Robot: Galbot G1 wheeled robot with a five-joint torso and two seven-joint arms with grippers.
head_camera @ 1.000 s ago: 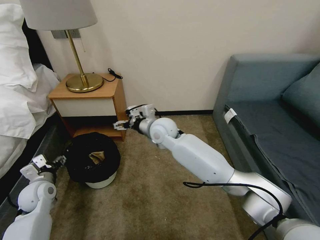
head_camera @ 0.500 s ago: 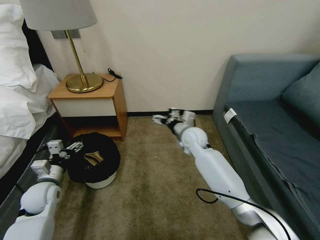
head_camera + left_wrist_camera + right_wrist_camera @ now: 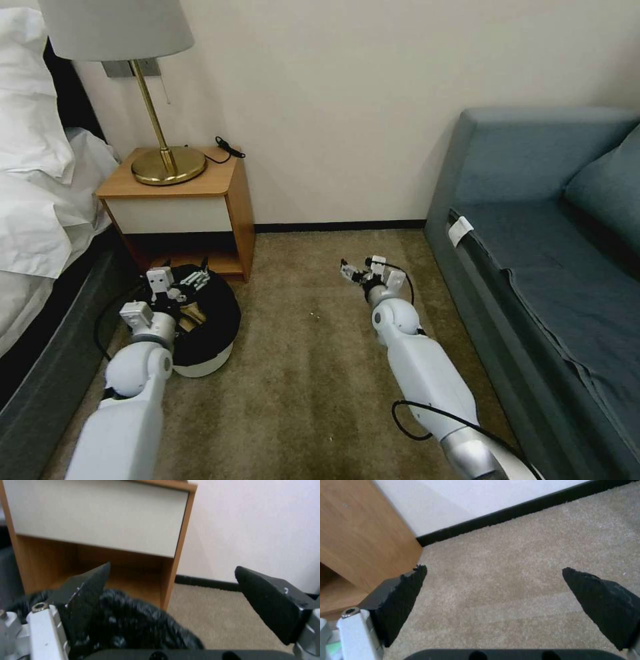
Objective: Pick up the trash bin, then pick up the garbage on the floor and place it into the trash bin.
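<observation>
Two grippers: left above the bin, right above the carpet (image 3: 300, 373), fingers spread wide, holding nothing.
Writing: none readable on any item; white tag (image 3: 459, 231) on the sofa edge blank as far as can be told.
Left gripper (image 3: 191, 278): over the far part of the bin mouth, pointing toward the nightstand; fingers wide apart.
Left fingers (image 3: 86, 590): in the left wrist view one dark pad just over the crinkled black bag, the other over bare carpet; contact with the bag cannot be told.
Bin (image 3: 203, 357): round, white, lined with a black bag (image 3: 133, 627); upright on the carpet in front of the nightstand, beside the bed.
Garbage: brown crumpled paper (image 3: 192, 313) lying inside the bin, partly behind the left arm.
Right gripper (image 3: 357, 274): near mid-floor, between nightstand and sofa, well apart from the bin.
Right fingers (image 3: 403, 597): wide apart over bare carpet, nothing between them; nightstand corner at the edge of the right wrist view.
Nightstand (image 3: 193, 207): wooden, white drawer front, open shelf below; against the wall.
Lamp (image 3: 163, 160): brass base on the nightstand top, pale shade above.
Sofa (image 3: 553, 253): grey-blue, along the right side.
Bed (image 3: 40, 200): white linen, on the left.
</observation>
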